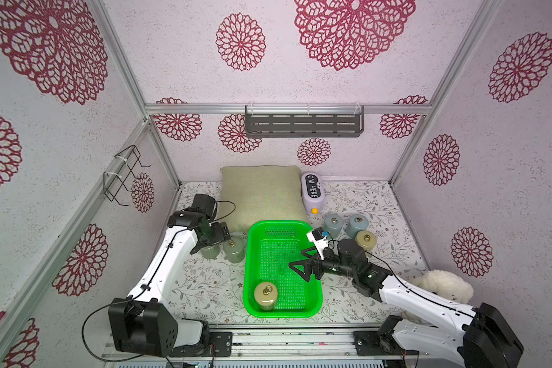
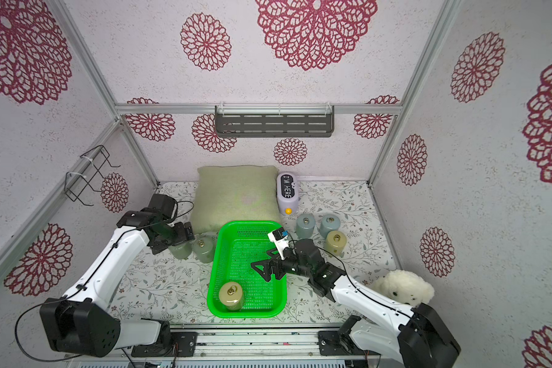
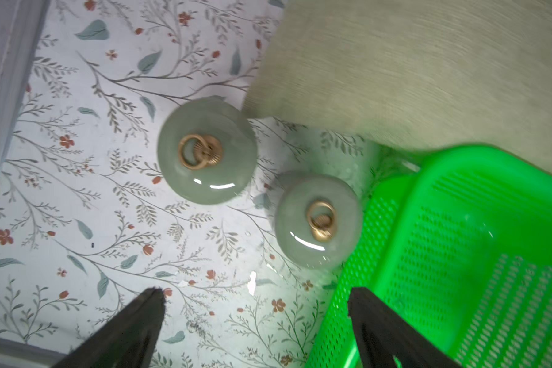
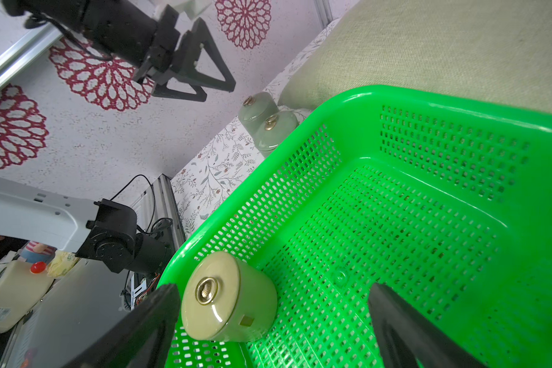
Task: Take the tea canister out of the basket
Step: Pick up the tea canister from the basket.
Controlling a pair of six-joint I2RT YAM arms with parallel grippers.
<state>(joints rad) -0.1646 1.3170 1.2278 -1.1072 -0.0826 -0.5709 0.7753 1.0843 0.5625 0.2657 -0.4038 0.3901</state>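
**A:** How do the jaws stand?

**B:** The right gripper (image 1: 296,258) is spread wide and empty over the middle of the basket (image 1: 248,255). The left gripper (image 3: 255,291) hangs wide too, above two green jars (image 3: 206,149) outside it.

**A:** And the tea canister (image 1: 265,294)?

**B:** Upright in the basket's corner nearest the left arm's base, tucked close to the walls, apart from both grippers.

**A:** The risk?

**B:** Probably little room for a finger on the wall side. It may catch the mesh and drag the light basket, or tip the glossy canister.

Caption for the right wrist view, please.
Open right gripper above the green basket, facing the tan tea canister in its corner.
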